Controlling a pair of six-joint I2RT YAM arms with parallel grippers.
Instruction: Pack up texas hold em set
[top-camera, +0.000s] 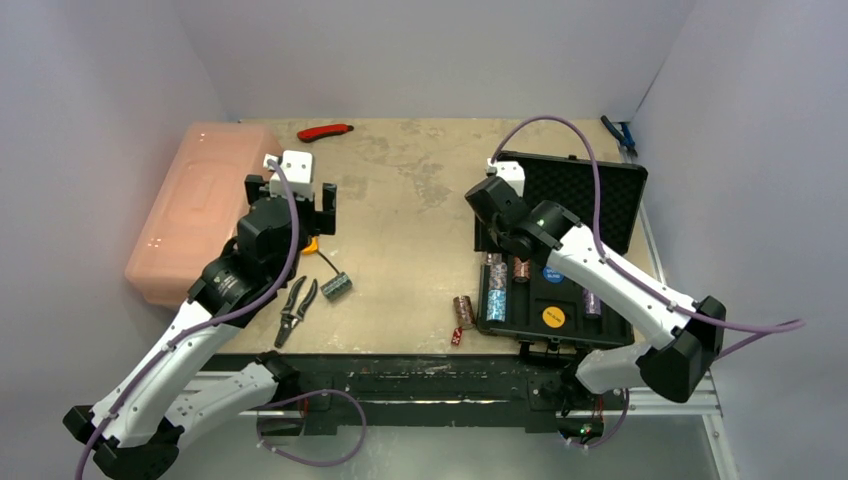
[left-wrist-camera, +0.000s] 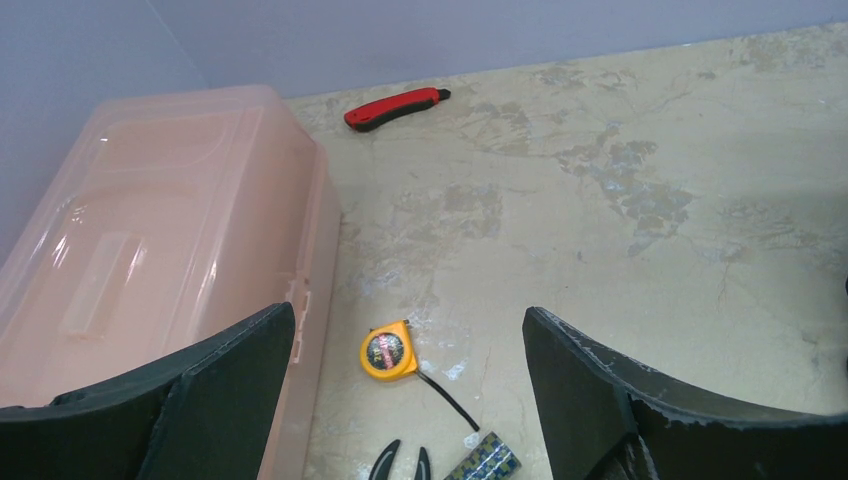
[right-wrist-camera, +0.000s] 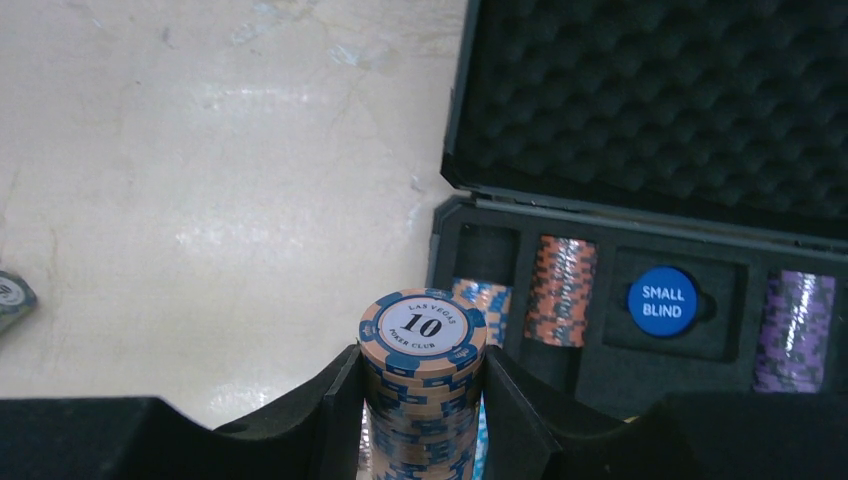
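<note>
The black briefcase (top-camera: 610, 185) lies open at the right, its foam lid (right-wrist-camera: 650, 100) tilted back. Its tray holds a blue chip stack (top-camera: 496, 300), a reddish stack (right-wrist-camera: 560, 290), a purple stack (right-wrist-camera: 795, 330), a blue "small blind" disc (right-wrist-camera: 662, 301) and a yellow disc (top-camera: 553, 317). My right gripper (right-wrist-camera: 422, 400) is shut on a stack of tan-and-blue "10" chips (right-wrist-camera: 423, 330) over the tray's left edge. A loose chip stack (top-camera: 463, 309) and red dice (top-camera: 457, 335) lie left of the case. Another speckled stack (top-camera: 336, 287) lies mid-table. My left gripper (left-wrist-camera: 408, 330) is open and empty above the table.
A large translucent pink box (top-camera: 190, 205) stands at the left, close to my left gripper. A yellow tape measure (left-wrist-camera: 388, 351) lies under that gripper, pliers (top-camera: 296, 308) nearer the front. A red utility knife (top-camera: 325, 131) lies at the back, blue pliers (top-camera: 620, 135) at the far right.
</note>
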